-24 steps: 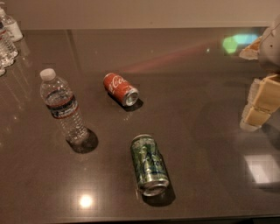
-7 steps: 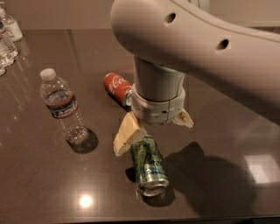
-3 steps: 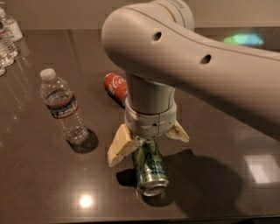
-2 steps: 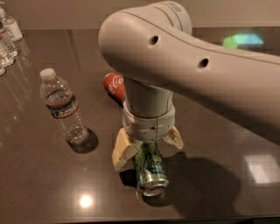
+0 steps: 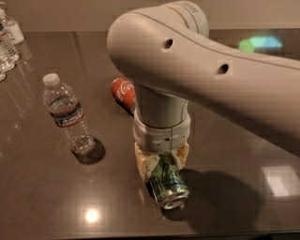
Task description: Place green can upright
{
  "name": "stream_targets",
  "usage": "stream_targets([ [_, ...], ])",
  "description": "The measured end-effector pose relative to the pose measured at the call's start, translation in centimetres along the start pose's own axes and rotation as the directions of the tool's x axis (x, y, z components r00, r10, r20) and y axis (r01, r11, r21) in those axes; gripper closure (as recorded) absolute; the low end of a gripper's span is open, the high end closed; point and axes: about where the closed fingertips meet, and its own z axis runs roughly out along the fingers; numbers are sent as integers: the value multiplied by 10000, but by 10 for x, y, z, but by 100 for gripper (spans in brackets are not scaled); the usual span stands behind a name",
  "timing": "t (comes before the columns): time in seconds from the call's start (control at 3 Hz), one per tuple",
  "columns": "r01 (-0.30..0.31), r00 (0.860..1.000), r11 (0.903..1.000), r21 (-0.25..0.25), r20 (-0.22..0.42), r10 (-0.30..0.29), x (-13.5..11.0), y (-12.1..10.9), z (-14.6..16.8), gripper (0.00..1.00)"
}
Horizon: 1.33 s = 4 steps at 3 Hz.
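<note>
**Gripper closes on the lying green can**

The table (image 5: 37,197) is dark, smooth and shiny. Its front edge runs along the bottom of the view, just below the green can (image 5: 169,186). A small round light spot (image 5: 91,215) shines near that edge, and a bright square patch (image 5: 281,180) shines at the right.

The green can lies on its side close to the front edge. Its silver end points toward the camera. Bare table lies to its left. A dark shadow (image 5: 220,201) lies on the table to its right.

The gripper (image 5: 163,164) comes straight down onto the back part of the green can. One cream finger is on each side of it, and the gripper is still closing on the can. The big grey arm (image 5: 211,79) above fills the middle and the right of the view and hides the table behind it.

To the left, well apart, a water bottle (image 5: 65,117) stands upright with bare table all around it. Farther back a red can (image 5: 123,90) lies on its side, partly hidden by the arm.

At the far left edge stand more bottles (image 5: 7,42), cut off, so I cannot count them. A green glow (image 5: 260,43) shines at the far right. A pale wall (image 5: 70,14) runs behind the table's back edge.

In all: two cans, one whole bottle, one gripper.
</note>
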Motion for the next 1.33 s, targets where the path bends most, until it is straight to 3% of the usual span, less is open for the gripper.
stream_targets([
  [0.33, 345, 9966, 9994, 15, 747, -346, -3, -16, -21, 85],
  [0.67, 809, 9728, 9967, 87, 2172, -808, -6, -39, -58, 100],
  [1.0, 1460, 9184, 9893, -64, 3726, -1331, -10, -60, -92, 100],
  [1.33, 2074, 8386, 9770, -490, 5232, -1518, -14, -72, -114, 100],
])
